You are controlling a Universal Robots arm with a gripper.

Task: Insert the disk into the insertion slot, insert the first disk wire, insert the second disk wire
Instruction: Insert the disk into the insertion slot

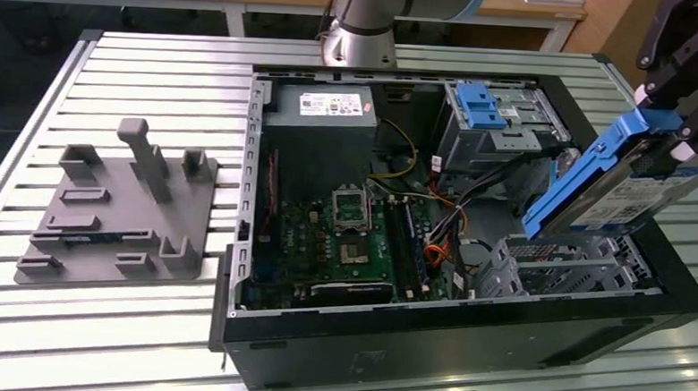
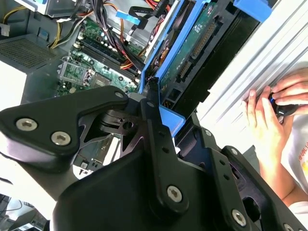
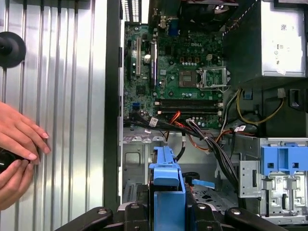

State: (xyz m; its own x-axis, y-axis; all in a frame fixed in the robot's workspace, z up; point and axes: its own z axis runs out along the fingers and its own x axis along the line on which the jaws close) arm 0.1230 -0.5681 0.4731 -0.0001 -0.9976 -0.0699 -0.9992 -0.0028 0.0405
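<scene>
Silver-grey disk (image 1: 628, 198) framed bright blue, insertion slot (image 1: 560, 266) perforated grey, motherboard (image 1: 330, 227) green

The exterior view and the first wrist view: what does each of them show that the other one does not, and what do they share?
Exterior view: the grey fixture plate on the slatted table at the exterior view's left, and the whole disk, held tilted by the gripper above the insertion slot. First wrist view: a person's hands over the table beside the case. Shared: the motherboard, the power supply, the blue latch and the disk's blue carrier.
</scene>
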